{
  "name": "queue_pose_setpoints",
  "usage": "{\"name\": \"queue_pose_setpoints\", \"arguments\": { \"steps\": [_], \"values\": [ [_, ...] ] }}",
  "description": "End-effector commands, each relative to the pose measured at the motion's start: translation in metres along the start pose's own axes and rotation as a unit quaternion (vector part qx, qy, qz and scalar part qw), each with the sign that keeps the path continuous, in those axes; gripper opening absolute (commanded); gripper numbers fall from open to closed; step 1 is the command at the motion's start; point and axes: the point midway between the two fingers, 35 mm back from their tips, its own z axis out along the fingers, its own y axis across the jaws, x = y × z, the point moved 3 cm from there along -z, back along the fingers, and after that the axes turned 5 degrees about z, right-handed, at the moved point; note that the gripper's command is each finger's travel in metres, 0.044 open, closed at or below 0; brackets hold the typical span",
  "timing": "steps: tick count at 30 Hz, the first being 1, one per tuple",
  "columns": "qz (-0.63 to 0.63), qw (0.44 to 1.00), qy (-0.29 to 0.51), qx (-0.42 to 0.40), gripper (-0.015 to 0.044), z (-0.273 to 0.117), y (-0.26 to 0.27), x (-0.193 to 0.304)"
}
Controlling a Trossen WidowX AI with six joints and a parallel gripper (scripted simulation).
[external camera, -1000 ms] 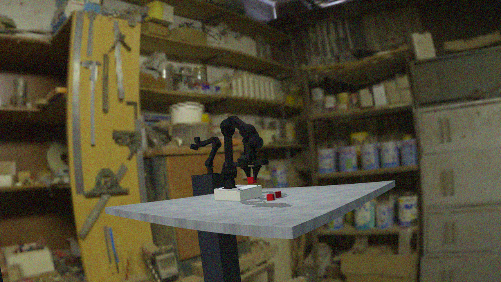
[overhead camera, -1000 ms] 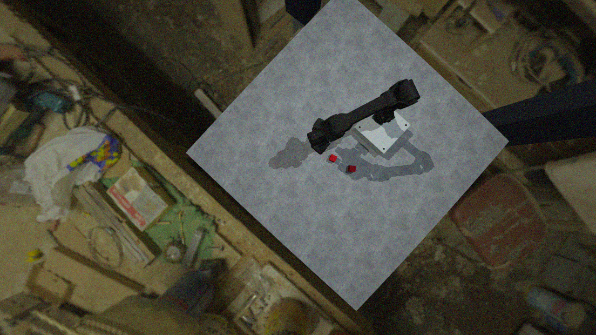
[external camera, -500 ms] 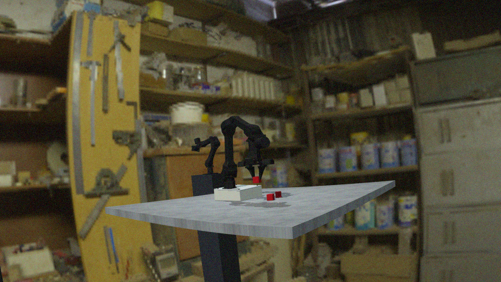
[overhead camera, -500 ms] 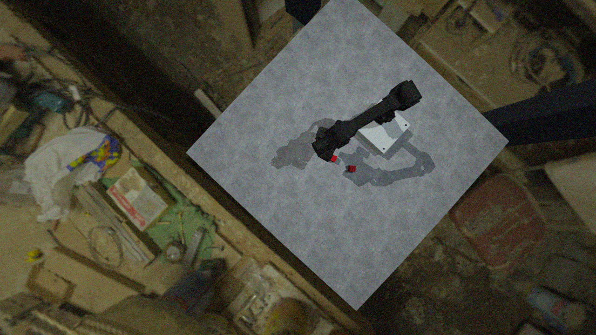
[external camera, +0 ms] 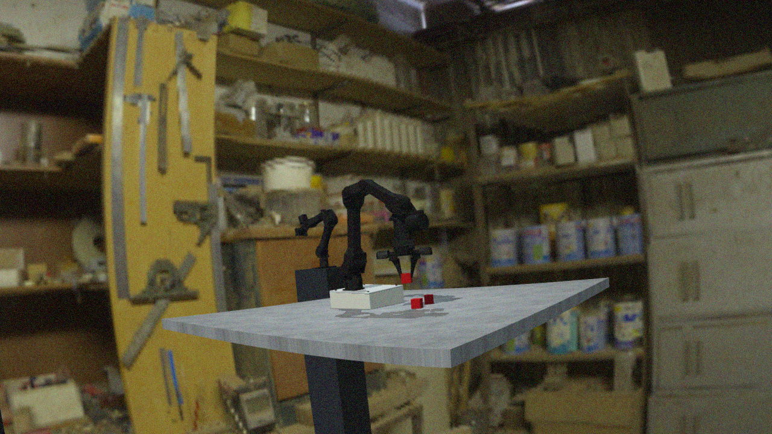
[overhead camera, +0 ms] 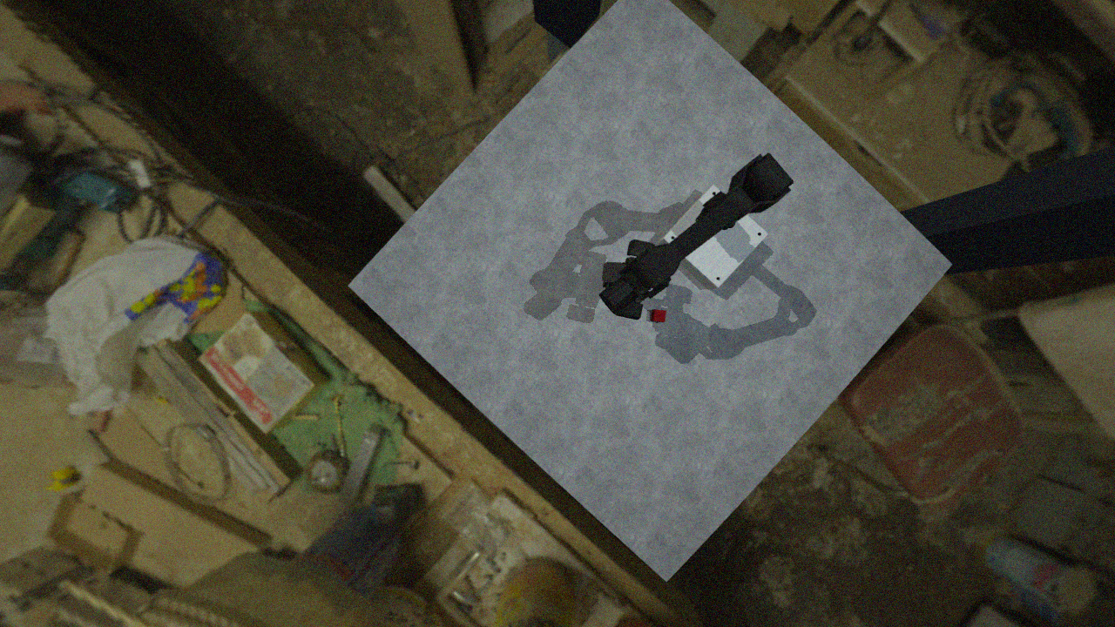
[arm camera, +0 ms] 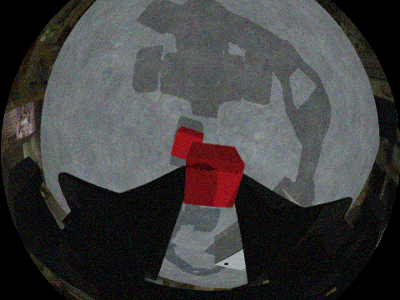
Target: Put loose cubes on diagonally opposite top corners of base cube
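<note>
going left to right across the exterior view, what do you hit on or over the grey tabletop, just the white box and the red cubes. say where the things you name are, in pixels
white box (overhead camera: 721, 268) (external camera: 350, 299) → red cube held in the fingers (external camera: 406, 278) → nearer red cube on the tabletop (external camera: 417, 303) → farther red cube on the tabletop (external camera: 428, 299)

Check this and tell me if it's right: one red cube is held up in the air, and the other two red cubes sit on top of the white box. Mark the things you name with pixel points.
Wrong on one point: the other two red cubes (overhead camera: 658, 315) (external camera: 417, 303) (external camera: 429, 299) (arm camera: 187, 143) rest on the table (overhead camera: 662, 468) (external camera: 269, 323) (arm camera: 104, 125) beside the white box (overhead camera: 720, 268) (external camera: 350, 299) (arm camera: 237, 260), as the exterior view shows. One red cube (external camera: 406, 278) (arm camera: 213, 179) is indeed held up in the air.
</note>
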Motion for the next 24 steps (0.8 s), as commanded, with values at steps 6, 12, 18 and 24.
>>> {"name": "queue_pose_setpoints", "arguments": {
  "steps": [6,12,18,24],
  "values": [
    [-0.091,0.996,0.000,0.001,0.0105,0.007,0.012,0.025],
    [-0.152,0.988,0.000,0.000,0.0105,0.011,0.019,0.043],
    [-0.212,0.977,0.001,0.000,0.0105,0.015,0.025,0.061],
    [-0.271,0.963,0.002,-0.001,0.0105,0.018,0.029,0.079]
  ]
}}
